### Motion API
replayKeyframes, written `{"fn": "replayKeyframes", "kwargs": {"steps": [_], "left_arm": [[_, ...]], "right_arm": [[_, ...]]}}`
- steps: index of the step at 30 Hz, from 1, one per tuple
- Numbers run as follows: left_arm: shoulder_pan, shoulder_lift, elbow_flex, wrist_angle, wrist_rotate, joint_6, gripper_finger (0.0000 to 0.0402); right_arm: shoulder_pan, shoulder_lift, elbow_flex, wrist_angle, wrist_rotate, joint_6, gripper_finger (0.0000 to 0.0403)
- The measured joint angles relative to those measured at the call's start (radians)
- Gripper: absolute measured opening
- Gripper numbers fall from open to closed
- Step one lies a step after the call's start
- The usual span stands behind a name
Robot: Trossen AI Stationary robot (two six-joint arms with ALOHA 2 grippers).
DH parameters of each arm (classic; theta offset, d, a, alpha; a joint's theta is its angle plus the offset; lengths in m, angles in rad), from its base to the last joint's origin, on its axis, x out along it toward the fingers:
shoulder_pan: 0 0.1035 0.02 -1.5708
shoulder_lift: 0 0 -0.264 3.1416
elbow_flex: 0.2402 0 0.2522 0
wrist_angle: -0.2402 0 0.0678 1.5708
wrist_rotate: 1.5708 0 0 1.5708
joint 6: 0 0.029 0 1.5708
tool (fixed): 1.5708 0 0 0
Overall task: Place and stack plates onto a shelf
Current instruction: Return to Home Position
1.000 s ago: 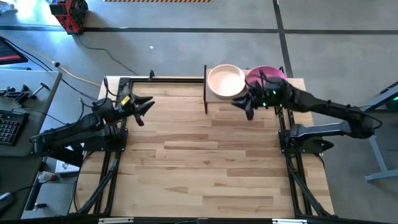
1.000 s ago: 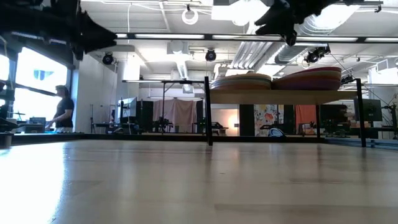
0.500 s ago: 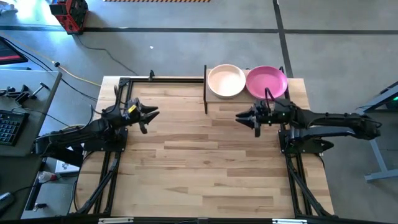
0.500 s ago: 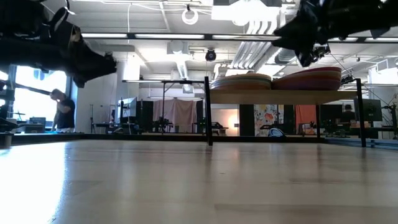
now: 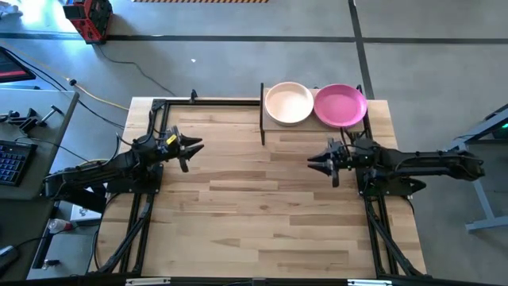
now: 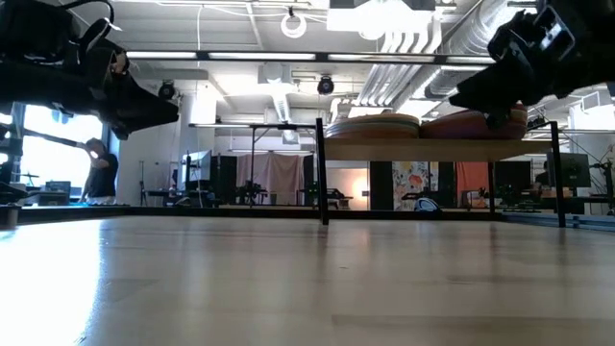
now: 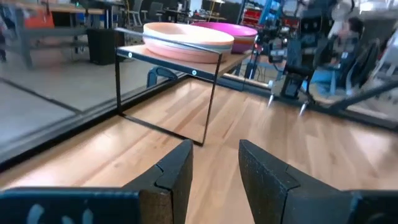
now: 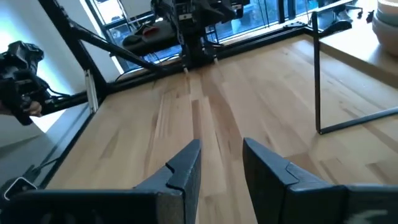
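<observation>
Two stacks of plates rest on the shelf (image 6: 432, 146) at the table's far edge. One is topped by a cream plate (image 5: 288, 103), the other by a magenta plate (image 5: 340, 105). In the low view both stacks (image 6: 373, 126) sit side by side on the light-wood board. My left gripper (image 5: 193, 146) hangs over the table's left part, open, with nothing between its fingers (image 7: 214, 163). My right gripper (image 5: 315, 164) hangs open in front of the shelf, toward the table's right, holding nothing (image 8: 221, 163).
Bare wooden tabletop (image 5: 254, 214) spreads between and in front of the arms. Thin black shelf uprights (image 5: 262, 123) stand at the far edge. Black arm frames (image 5: 377, 222) run along both table sides. A person (image 6: 98, 168) stands far off in the room.
My right gripper has drawn back from above the plate stacks toward the table's near and right edges and has come down, tipping closer to level. My left gripper has sunk lower over the table's left part. The plates have stayed put on the shelf.
</observation>
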Motion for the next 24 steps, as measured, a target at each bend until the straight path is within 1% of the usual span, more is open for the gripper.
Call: {"fn": "replayKeyframes", "kwargs": {"steps": [4,7,13,15,20,24], "left_arm": [[0.0,0.0,0.0,0.0,-0.003,-0.081,0.0117],[0.001,0.0,0.0,0.0,-0.007,-0.085,0.0117],[0.001,0.0,0.0,-0.002,-0.011,-0.015,0.0117],[0.001,0.0,0.0,-0.005,-0.011,0.011,0.0117],[0.001,0.0,0.0,-0.036,-0.011,0.077,0.0117],[0.001,0.0,0.0,-0.11,-0.011,0.147,0.0117]], "right_arm": [[0.0,-0.078,-0.055,-0.001,-0.022,-0.013,0.01],[0.0,-0.138,-0.094,-0.001,-0.056,-0.042,0.01],[0.0,-0.229,-0.176,-0.015,-0.072,-0.066,0.01],[0.0,-0.247,-0.181,-0.05,-0.093,-0.078,0.01],[0.0,-0.255,-0.181,-0.094,-0.16,-0.136,0.01],[0.0,-0.254,-0.181,-0.093,-0.169,-0.162,0.01]]}}
